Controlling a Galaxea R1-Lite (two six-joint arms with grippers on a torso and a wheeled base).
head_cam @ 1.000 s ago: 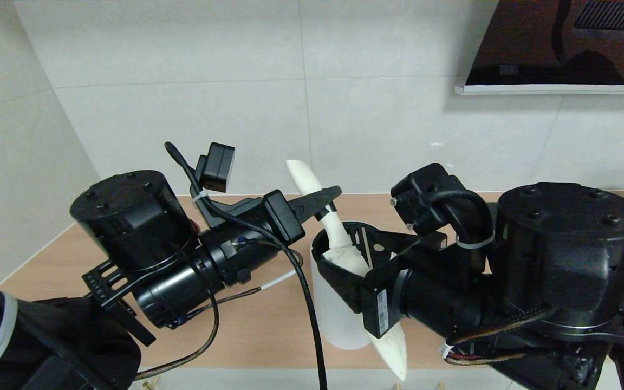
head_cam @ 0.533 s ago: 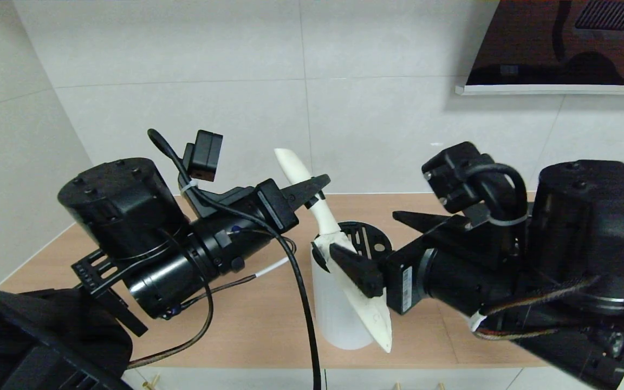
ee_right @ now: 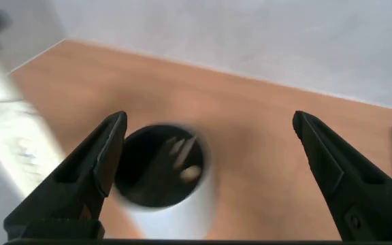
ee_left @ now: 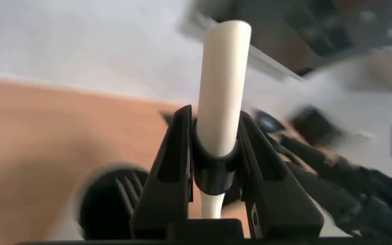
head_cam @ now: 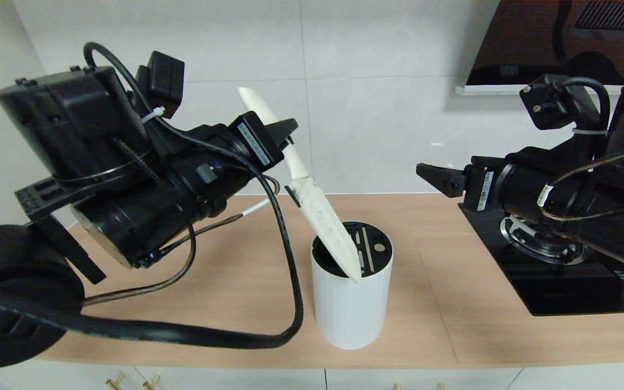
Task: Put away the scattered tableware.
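A white knife (head_cam: pixel 323 219) hangs tilted, handle up. My left gripper (head_cam: pixel 286 134) is shut on its handle (ee_left: pixel 224 75), seen between the black fingers (ee_left: pixel 177 146) in the left wrist view. The blade tip overlaps the top rim of a white ribbed cutlery holder (head_cam: pixel 351 303) with a black slotted lid; I cannot tell whether it is in a slot. My right gripper (head_cam: pixel 432 179) hovers to the right of the holder, apart from it. In the right wrist view this gripper (ee_right: pixel 208 121) is open, with the holder (ee_right: pixel 158 180) beyond and the blurred knife (ee_right: pixel 12 129) at the edge.
The holder stands on a wooden counter (head_cam: pixel 225 281) near its front edge. A black hob (head_cam: pixel 561 287) with a burner lies at the right under my right arm. A tiled wall runs behind, with a dark range hood (head_cam: pixel 561 49) at the upper right.
My left gripper has lifted the knife, and the blade tip now sits at the holder's top instead of low in front of it. My right gripper has pulled away to the right.
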